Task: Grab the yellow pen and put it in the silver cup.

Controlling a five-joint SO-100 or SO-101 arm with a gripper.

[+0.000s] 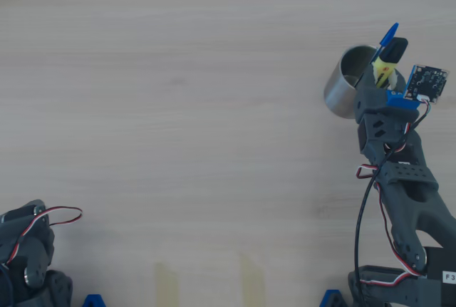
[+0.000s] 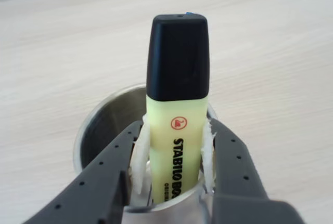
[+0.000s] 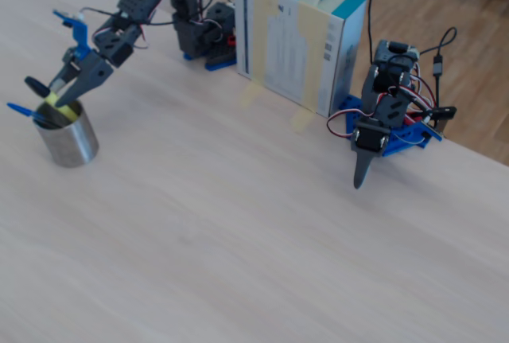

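2 gripper (image 2: 174, 174) pads clamp the yellow pen (image 2: 177, 94).

Cylindrical silver cup (image 2: 99, 130): brushed metal, shiny. Chunky yellow pen (image 2: 176, 146): smooth plastic, matt black cap. Pale wood-grain table (image 1: 178, 107): matt. Dark grey gripper (image 2: 174, 156): matt plastic.

Lower end of the yellow pen (image 2: 177, 130) hidden inside the silver cup (image 2: 99, 125) in the wrist view. Cup bottom rim and gripper (image 2: 174, 154) base cut off by the lower edge. Cup handle not visible anywhere. Blue pen (image 1: 388, 35) mostly hidden in the wrist view behind the highlighter.
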